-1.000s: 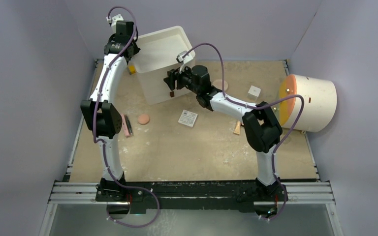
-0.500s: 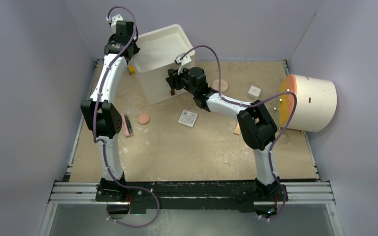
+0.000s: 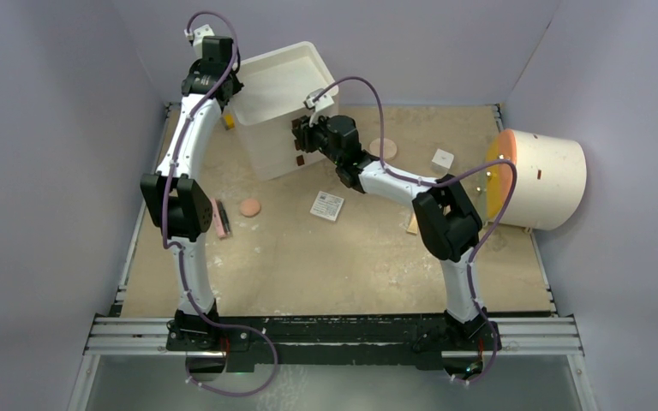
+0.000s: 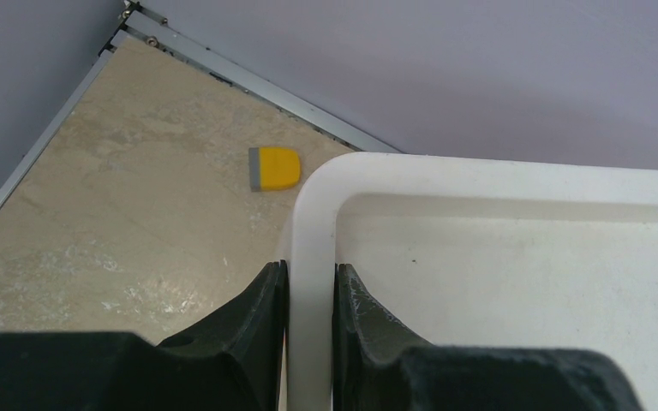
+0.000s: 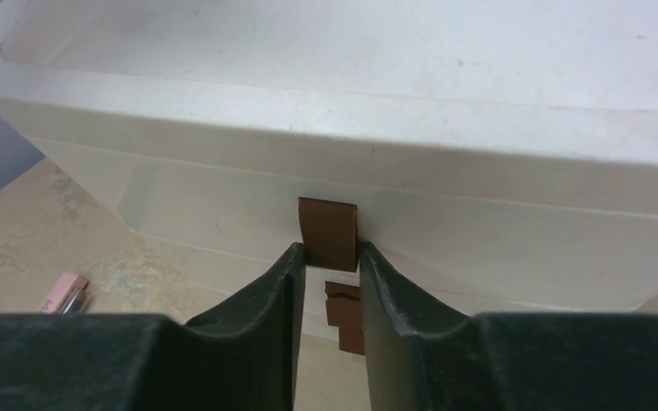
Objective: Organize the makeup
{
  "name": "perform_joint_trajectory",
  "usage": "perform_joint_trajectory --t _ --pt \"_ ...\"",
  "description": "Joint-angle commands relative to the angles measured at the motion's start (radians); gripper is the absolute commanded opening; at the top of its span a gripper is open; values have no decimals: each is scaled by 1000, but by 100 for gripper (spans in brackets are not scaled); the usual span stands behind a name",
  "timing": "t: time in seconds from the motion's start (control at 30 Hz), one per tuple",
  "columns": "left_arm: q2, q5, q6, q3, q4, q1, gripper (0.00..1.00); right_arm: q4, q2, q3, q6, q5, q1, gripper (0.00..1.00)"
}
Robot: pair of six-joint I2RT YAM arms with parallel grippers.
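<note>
The right fingers [image 5: 296, 267] are nearly closed, closing on a small brown handle between their tips. The handle stands upright between them, its long axis running up and down in the right wrist view. It is fixed to the outer front wall of the white drawer unit. The unit's rim lies above and beyond the handle, so the opening is up and forward from the fingers, not level with them. The coming move is probably a pull on the handle to open the drawer. The right arm is the one at that wall. The left fingers [image 4: 271, 295] are clamped across the unit's rim at a rounded corner, one inside and one outside. Makeup lies on the counter [image 3: 308, 265], well apart from both: a pink-and-black stick [image 3: 221, 218], a peach disc [image 3: 249, 207] and a white patterned box [image 3: 327, 205].
</note>
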Motion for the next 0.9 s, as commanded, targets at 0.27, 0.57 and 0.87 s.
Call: perform_joint_trajectory --t 0.27,0.57,0.87 --pt "6 38 -51 -32 -22 19 0 74 -23 76 -32 37 -1 0" --pt "35 20 -72 2 -43 20 0 84 -145 -95 -43 54 -1 0" --pt "82 -14 -106 53 -81 15 0 68 -357 -340 -52 87 9 0"
